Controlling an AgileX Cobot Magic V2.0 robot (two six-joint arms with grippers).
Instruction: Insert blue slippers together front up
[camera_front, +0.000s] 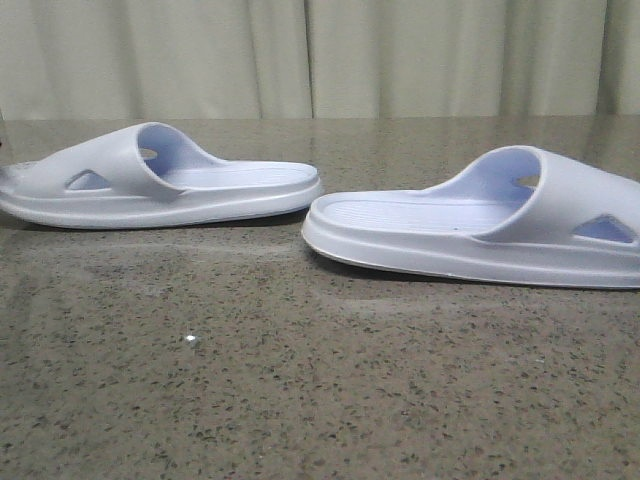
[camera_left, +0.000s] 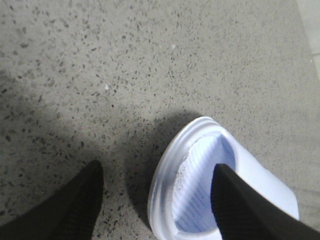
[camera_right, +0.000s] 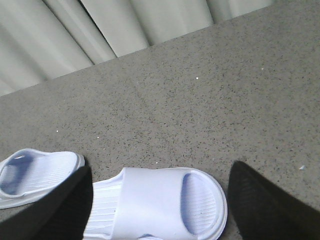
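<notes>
Two pale blue slippers lie sole-down on the speckled table, heels towards each other. The left slipper (camera_front: 160, 185) has its strap at the left, and the right slipper (camera_front: 480, 225) has its strap at the right. Neither gripper shows in the front view. My left gripper (camera_left: 157, 167) is open above the left slipper's (camera_left: 200, 180) toe end, one finger (camera_left: 240, 205) over the footbed and the other finger (camera_left: 75, 205) over bare table. My right gripper (camera_right: 161, 170) is open and straddles the right slipper (camera_right: 160, 200) at its strap. The left slipper's (camera_right: 35, 175) heel shows beside it.
The grey-brown speckled stone table (camera_front: 300, 400) runs back to a pale pleated curtain (camera_front: 320, 55). The curtain (camera_right: 100, 30) also hangs behind the table's far edge in the right wrist view. A paler strip (camera_left: 312, 30) lies past the table's edge in the left wrist view.
</notes>
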